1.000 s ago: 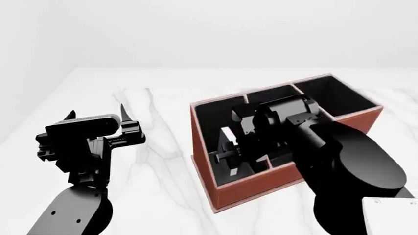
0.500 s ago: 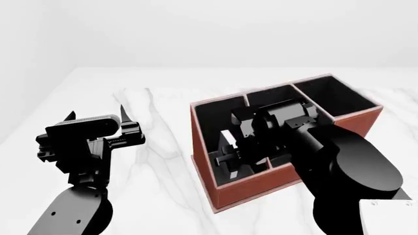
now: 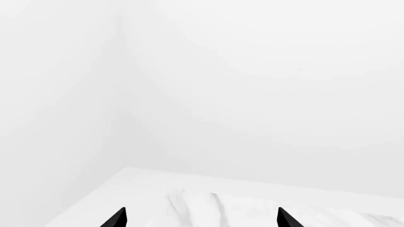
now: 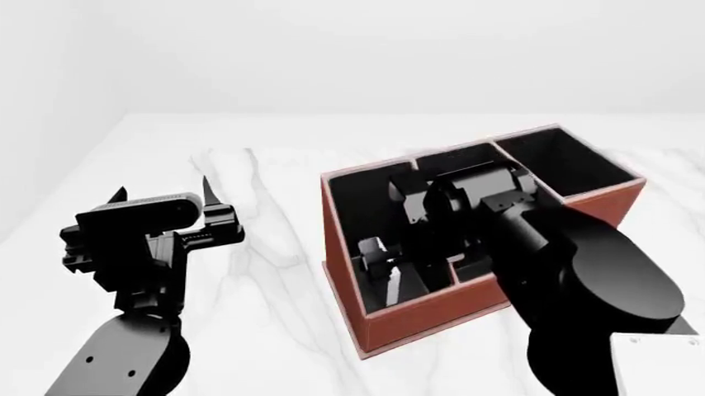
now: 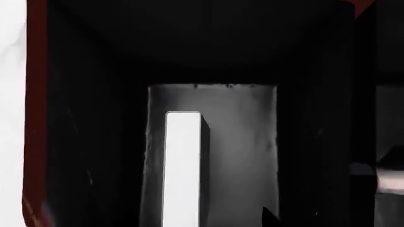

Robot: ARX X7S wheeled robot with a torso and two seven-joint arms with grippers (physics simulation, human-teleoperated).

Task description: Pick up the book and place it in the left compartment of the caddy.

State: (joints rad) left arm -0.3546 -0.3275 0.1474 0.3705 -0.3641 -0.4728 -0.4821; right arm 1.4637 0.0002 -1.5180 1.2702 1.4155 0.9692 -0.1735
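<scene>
The reddish-brown caddy (image 4: 441, 318) stands on the white marble table. My right gripper (image 4: 382, 268) reaches down into its left compartment (image 4: 358, 194). The book (image 5: 183, 165) stands on edge on that compartment's grey floor (image 5: 240, 142), white page edges facing up; in the head view only a white sliver of the book (image 4: 369, 246) shows. Only one right fingertip (image 5: 271, 220) is visible, well apart from the book, so the jaws stand open around it. My left gripper (image 4: 161, 191) hovers left of the caddy, open and empty, its fingertips (image 3: 117, 218) spread wide.
The caddy's red wall (image 5: 35, 94) rises beside the slot. Small middle slots (image 4: 468, 161) and a tall-walled end slot (image 4: 562, 161) lie to the right. Bare marble table (image 4: 264, 247) spreads between the left arm and the caddy.
My right gripper has opened in the left compartment, and the book's white edge sits lower and further left. The left arm has not moved.
</scene>
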